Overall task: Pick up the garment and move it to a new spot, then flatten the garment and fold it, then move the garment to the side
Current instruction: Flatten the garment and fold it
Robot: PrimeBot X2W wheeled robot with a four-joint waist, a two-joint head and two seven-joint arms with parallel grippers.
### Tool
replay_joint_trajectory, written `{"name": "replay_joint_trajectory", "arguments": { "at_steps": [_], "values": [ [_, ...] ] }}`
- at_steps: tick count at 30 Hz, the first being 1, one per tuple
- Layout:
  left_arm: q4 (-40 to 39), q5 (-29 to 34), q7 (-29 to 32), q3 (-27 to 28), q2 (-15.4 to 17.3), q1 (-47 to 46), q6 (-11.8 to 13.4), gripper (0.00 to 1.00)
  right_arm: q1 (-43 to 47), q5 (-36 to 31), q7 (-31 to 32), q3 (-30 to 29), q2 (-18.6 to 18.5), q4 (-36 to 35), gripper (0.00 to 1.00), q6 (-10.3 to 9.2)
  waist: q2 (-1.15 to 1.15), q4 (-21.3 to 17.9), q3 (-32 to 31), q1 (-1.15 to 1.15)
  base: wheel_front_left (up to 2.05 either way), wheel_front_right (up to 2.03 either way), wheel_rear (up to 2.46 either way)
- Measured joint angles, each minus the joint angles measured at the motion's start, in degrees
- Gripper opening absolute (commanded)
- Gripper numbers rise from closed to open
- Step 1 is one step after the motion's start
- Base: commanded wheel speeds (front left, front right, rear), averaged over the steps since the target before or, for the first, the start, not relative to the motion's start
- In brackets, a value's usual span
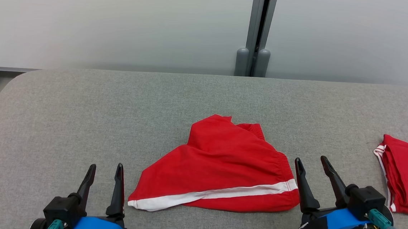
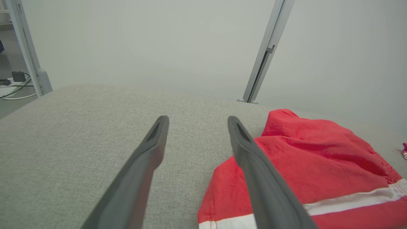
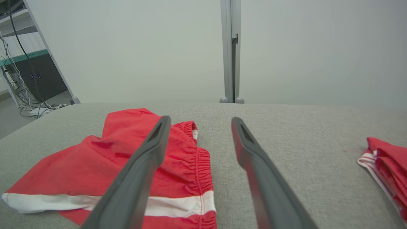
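Note:
The garment (image 1: 222, 166) is a pair of red shorts with a white side stripe, lying loosely rumpled in the middle of the grey padded table (image 1: 82, 113). It also appears at the right of the left wrist view as the garment (image 2: 318, 159), and at the left of the right wrist view as the garment (image 3: 95, 162). My left gripper (image 1: 106, 170) stands open just left of its lower corner, holding nothing. At the shorts' right, by the elastic waistband, my right gripper (image 1: 312, 161) is open and empty too.
A second red garment with white trim (image 1: 406, 175) lies folded at the table's right edge. A pale partition wall with a grey post (image 1: 256, 32) stands behind the table. Cables and equipment (image 3: 25, 79) sit on the floor off the table's left end.

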Motion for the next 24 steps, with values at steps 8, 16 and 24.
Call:
{"name": "replay_joint_trajectory", "arguments": {
  "at_steps": [8, 16, 24],
  "values": [
    [0.04, 0.02, -0.01, 0.07, 0.0, 0.32, -0.04, 1.0, 0.2, 0.42, -0.23, 0.22, 0.0, -0.3, 1.0, 0.0, 0.0, 0.08, 0.24, 0.0, 0.0, 0.0, 0.0],
    [-0.02, 0.18, -0.02, 0.09, -0.04, 0.3, -0.03, 1.0, 0.06, -0.68, 1.53, -1.15, 0.01, -0.02, 1.0, 0.0, 0.0, 0.12, 0.81, 0.0, 0.0, 0.0, 0.0],
    [0.12, 0.59, -0.08, -0.21, -0.31, -0.07, -0.04, 1.0, -1.84, -5.06, 17.29, -2.34, -0.02, 0.27, 1.0, 0.0, 0.0, 0.75, 1.72, 0.0, 0.0, 0.0, 0.0]
  ]
}}
